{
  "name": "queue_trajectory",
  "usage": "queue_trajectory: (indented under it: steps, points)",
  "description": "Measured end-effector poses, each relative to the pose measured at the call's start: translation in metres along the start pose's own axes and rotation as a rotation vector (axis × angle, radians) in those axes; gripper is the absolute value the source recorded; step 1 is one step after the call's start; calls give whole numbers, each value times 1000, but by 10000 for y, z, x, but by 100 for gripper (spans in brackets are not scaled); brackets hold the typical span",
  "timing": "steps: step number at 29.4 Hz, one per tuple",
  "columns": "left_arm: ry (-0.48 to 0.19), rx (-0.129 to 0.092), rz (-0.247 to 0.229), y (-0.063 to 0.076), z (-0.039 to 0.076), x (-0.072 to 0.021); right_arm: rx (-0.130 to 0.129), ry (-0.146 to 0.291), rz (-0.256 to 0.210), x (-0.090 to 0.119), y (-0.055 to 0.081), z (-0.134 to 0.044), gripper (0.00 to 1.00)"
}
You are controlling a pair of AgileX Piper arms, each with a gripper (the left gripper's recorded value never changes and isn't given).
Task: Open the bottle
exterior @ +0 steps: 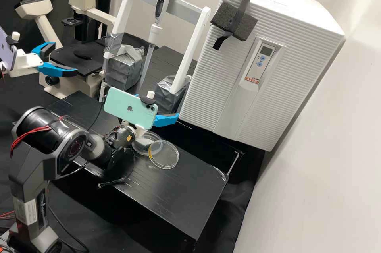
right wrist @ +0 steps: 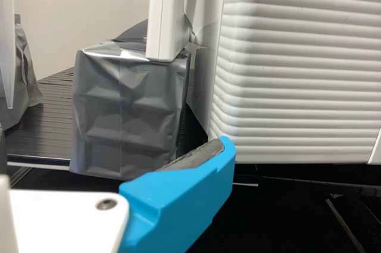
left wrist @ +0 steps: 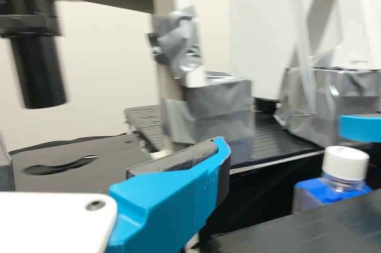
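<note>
The bottle (left wrist: 333, 192) holds blue liquid and stands upright with its white screw cap (left wrist: 344, 162) on, beside the edge of the black platform. Just above and behind the cap is a blue finger (left wrist: 361, 127) of my right gripper, apart from it. In the high view my right gripper (exterior: 170, 117) hangs over the platform behind its mint phone (exterior: 130, 107), which hides the bottle. It looks open, with nothing against the pad of its finger (right wrist: 178, 196). My left gripper (exterior: 64, 58) is open at the far left, in front of the microscope stage, with its finger (left wrist: 175, 190) holding nothing.
Two clear petri dishes (exterior: 163, 154) lie on the black platform (exterior: 186, 193) under the right arm. A pipette (exterior: 155, 26) hangs in a white stand with tape-wrapped feet (exterior: 124, 66). A microscope (exterior: 75, 26) stands at the back left and a white ribbed appliance (exterior: 258, 58) on the right.
</note>
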Motion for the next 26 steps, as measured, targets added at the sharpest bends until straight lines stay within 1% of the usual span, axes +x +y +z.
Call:
queue_trajectory:
  steps: [4,5,7,8,10,11,13,17,19,20,23,26]
  points:
    - [-28,-1,-2,-23,64,85,0,0,0,0,0,0,100]
    - [-34,-6,-5,-35,77,102,0,0,0,0,0,0,100]
    - [-52,-24,-7,-46,131,147,0,0,0,0,0,0,100]
    - [-57,-28,-8,-48,146,159,0,0,0,0,0,0,100]
    - [-79,-44,-13,-65,215,192,0,0,0,0,0,0,100]
    - [-86,-48,-16,-75,229,205,0,0,0,0,0,0,100]
    - [-100,-48,-24,-99,263,215,0,0,0,0,0,0,100]
    - [-103,-46,-35,-132,265,221,0,0,0,0,0,0,100]
    - [-102,-50,-41,-151,260,225,0,0,0,0,0,0,100]
    - [-99,-53,-43,-158,251,227,0,0,0,0,0,0,100]
    - [-94,-53,-51,-183,232,220,0,0,0,0,0,0,100]
    - [-77,-55,-69,-229,182,189,0,0,0,0,0,0,100]
